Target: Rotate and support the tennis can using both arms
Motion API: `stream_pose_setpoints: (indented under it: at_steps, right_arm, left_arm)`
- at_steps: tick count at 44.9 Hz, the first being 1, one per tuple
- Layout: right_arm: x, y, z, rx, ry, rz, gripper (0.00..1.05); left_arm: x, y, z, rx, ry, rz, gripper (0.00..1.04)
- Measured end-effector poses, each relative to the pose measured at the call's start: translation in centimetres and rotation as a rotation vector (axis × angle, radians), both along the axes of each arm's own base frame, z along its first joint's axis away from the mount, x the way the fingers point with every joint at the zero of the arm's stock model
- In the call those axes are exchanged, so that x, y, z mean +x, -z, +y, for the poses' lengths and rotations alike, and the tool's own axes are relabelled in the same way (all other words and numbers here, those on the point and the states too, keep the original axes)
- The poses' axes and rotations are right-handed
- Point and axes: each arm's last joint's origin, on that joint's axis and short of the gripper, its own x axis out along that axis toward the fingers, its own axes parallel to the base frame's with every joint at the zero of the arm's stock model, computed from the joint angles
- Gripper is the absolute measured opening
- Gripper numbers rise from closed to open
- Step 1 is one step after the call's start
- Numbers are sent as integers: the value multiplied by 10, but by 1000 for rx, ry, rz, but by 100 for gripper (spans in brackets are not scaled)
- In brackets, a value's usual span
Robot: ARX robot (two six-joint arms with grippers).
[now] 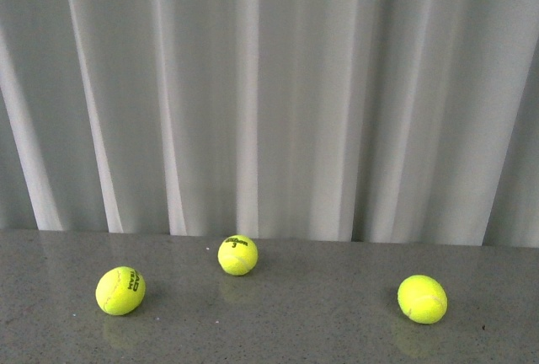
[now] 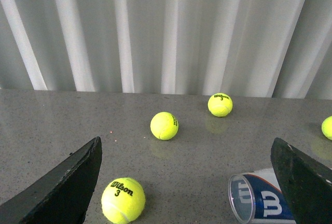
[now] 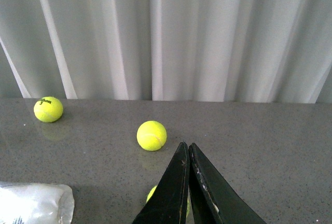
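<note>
The tennis can (image 2: 259,201) lies on its side on the grey table, its clear open mouth and blue Wilson label showing in the left wrist view. It lies just inside the right finger (image 2: 303,182) of my open left gripper (image 2: 186,141), and I cannot tell whether they touch. A pale, clear end of what looks like the can (image 3: 33,202) shows in the right wrist view, well apart from my right gripper (image 3: 187,146), which is shut and empty above the table. The front view shows neither arm nor the can.
Yellow tennis balls lie loose on the table (image 1: 286,322): three in the front view (image 1: 120,290) (image 1: 238,255) (image 1: 422,298), and one close to the left finger (image 2: 123,200). One ball (image 3: 151,195) is half hidden behind the right fingers. A white curtain (image 1: 269,94) hangs behind.
</note>
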Motion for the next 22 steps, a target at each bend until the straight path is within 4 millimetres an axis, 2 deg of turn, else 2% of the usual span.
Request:
stream_pose_setpoints:
  at_steps: [22]
  right_arm:
    - [-17,-3,0,0,-1,-11,3]
  left_arm:
    - [0,0,0,0,0,0,98]
